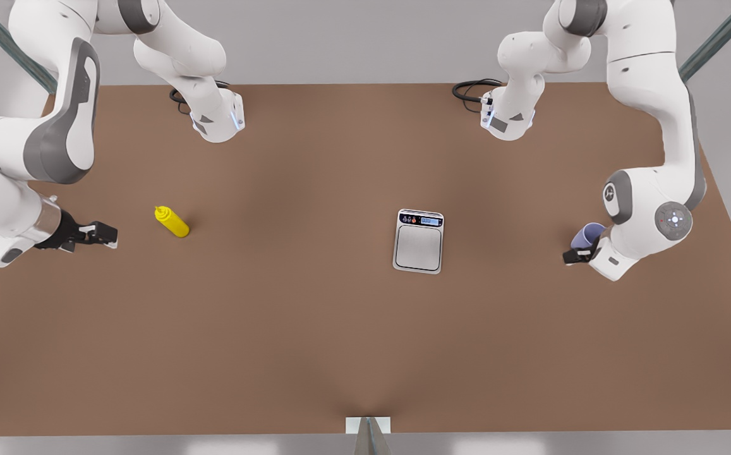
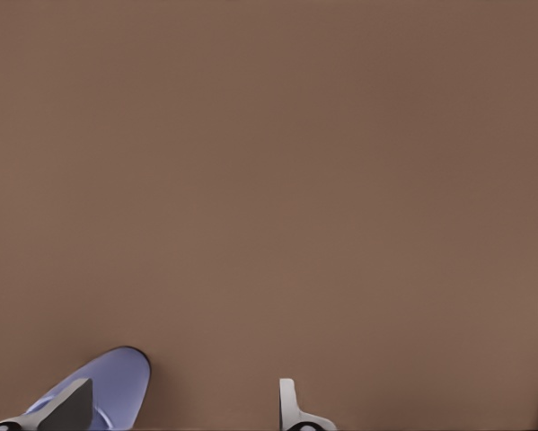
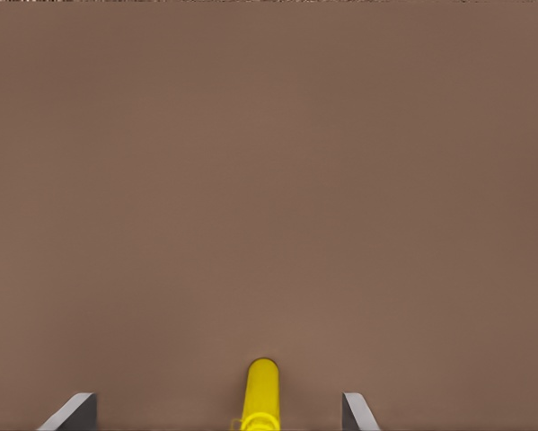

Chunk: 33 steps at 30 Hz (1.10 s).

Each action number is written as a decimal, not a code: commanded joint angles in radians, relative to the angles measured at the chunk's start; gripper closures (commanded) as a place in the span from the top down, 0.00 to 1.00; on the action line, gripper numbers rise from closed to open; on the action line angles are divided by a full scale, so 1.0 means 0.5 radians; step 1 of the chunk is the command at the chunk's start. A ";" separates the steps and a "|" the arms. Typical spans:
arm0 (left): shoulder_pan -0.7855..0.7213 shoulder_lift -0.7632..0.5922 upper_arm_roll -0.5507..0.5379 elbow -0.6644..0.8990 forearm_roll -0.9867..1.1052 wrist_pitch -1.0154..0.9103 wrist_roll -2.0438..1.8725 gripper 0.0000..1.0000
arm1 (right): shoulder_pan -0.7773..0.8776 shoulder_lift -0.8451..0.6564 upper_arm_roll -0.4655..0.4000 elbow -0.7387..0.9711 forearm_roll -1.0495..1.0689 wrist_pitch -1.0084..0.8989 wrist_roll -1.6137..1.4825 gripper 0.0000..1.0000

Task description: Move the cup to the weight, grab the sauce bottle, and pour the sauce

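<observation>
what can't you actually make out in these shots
1. Cup: in the front view the left arm's wrist hides its lower part. In the left wrist view the picture's edge cuts it off, so I cannot tell whether it touches the open left hand.
2. Sauce bottle: in the right wrist view the edge cuts off its near end, just ahead of the open right hand.
3. Weight: in the front view the display digits are too small to read.
</observation>
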 commanded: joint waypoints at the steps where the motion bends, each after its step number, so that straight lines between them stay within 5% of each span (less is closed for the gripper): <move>1: 0.000 -0.004 0.010 -0.035 0.003 0.026 0.000 1.00 | -0.001 0.001 0.000 0.000 0.000 0.000 -0.003 1.00; 11: 0.000 0.125 0.102 -0.075 0.003 0.103 0.000 1.00 | 0.002 0.016 0.000 -0.006 0.000 0.000 -0.009 1.00; 16: 0.000 0.153 0.127 -0.112 0.003 0.085 -0.006 1.00 | -0.071 -0.125 0.000 -0.371 0.000 0.276 -0.657 1.00; 33: 0.000 0.193 0.145 -0.210 0.003 0.030 -0.055 0.97 | -0.068 -0.131 0.000 -0.381 0.000 0.276 -0.653 1.00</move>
